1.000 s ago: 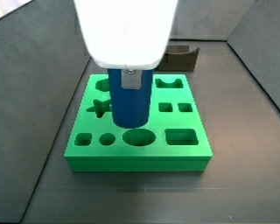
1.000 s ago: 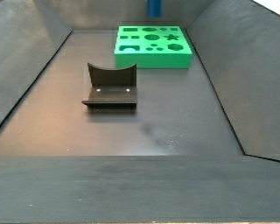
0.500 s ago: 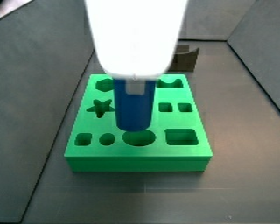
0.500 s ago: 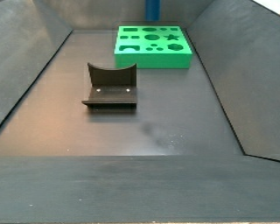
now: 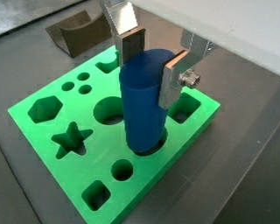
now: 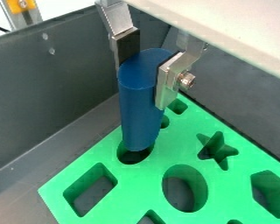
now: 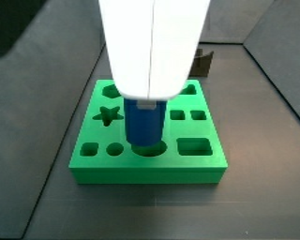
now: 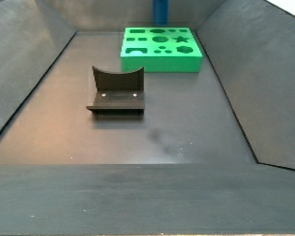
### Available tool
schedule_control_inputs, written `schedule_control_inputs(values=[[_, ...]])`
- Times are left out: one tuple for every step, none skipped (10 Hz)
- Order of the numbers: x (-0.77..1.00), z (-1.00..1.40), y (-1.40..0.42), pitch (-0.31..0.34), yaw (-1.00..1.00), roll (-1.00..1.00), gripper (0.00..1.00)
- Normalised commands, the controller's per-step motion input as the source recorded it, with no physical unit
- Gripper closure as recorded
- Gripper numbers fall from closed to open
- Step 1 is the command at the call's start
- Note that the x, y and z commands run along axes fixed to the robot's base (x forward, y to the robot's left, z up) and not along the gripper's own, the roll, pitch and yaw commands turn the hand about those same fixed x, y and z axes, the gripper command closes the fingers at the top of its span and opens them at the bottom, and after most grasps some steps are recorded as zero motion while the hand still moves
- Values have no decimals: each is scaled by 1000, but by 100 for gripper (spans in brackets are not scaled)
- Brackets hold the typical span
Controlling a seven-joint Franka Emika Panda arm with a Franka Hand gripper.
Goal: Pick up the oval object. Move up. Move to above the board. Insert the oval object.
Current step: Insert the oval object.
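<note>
The claw is clamping the upright blue oval object between its silver fingers. Directly beneath the claw, the peg's lower end is just above a cutout of the green board, which is lying on the dark bench.

The oval object is a smooth, plain blue peg with a rounded oval section, held upright with its lower end above the oval cutout of the board, as both wrist views and a side view show. The gripper sits directly above the board, its silver fingers clamped on the peg's upper end. The board is a bright green rectangular slab lying flat on the dark floor, with star, hexagon, circle, square and rectangle cutouts around the peg.
</note>
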Motion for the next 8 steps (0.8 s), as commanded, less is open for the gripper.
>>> schedule_control_inputs(values=[[126,-251,0,0,0,34,100],[183,-240,0,0,0,29,100],[160,-254,0,0,0,41,100],[117,-280,0,7,0,51,100],[111,-306,0,9,0,46,100],[57,-326,0,0,0,50,100],[60,-349,0,0,0,49,100],[20,-349,-9,0,0,27,100]])
